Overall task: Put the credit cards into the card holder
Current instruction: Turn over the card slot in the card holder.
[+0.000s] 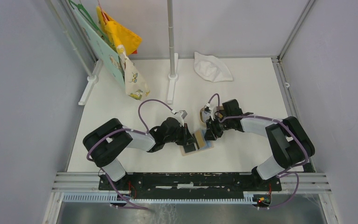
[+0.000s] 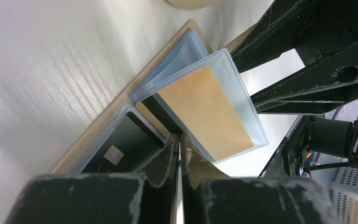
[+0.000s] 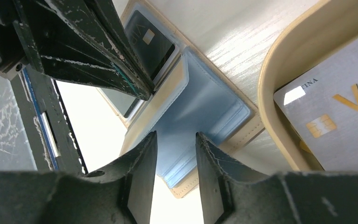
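The beige card holder (image 1: pixel 207 145) lies open between my grippers, its light blue lining (image 3: pixel 205 107) up. A black card (image 2: pixel 121 144) sits in its left pocket, also in the right wrist view (image 3: pixel 151 42). An orange card (image 2: pixel 205 112) sits in a clear sleeve. My left gripper (image 2: pixel 181 140) is shut with no card in it, tips at the fold; in the top view (image 1: pixel 189 136) it is at the holder's left. My right gripper (image 3: pixel 176 137) is open and empty, just over the blue half. A grey-white card (image 3: pixel 335 112) lies in the tan tray (image 3: pixel 284 60).
The tan oval tray (image 1: pixel 202 115) stands just behind the holder, under the right wrist. A white cloth (image 1: pixel 212 66) lies at the back. A metal post (image 1: pixel 171 37) on a white foot stands at back centre. Coloured bags (image 1: pixel 121 42) hang at the back left.
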Controlling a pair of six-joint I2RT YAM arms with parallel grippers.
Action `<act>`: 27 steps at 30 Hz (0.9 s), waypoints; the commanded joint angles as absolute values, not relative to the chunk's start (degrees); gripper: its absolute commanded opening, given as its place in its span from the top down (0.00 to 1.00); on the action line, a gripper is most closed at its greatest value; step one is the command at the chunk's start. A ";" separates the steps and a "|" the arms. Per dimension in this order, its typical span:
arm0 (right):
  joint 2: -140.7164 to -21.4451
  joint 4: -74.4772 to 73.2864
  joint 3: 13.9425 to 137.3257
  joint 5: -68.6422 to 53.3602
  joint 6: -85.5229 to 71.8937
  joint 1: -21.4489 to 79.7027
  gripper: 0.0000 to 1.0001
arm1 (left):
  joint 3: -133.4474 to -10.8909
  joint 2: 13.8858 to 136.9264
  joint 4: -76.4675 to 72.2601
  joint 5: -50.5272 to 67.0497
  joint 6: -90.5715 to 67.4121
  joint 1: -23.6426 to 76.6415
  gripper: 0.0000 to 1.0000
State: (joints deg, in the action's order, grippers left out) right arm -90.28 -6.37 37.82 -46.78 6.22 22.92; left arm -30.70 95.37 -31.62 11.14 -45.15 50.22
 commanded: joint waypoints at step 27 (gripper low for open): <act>-89.24 -11.16 43.81 -32.91 15.33 33.00 0.24 | -23.79 74.71 -24.95 0.46 -44.25 50.18 0.60</act>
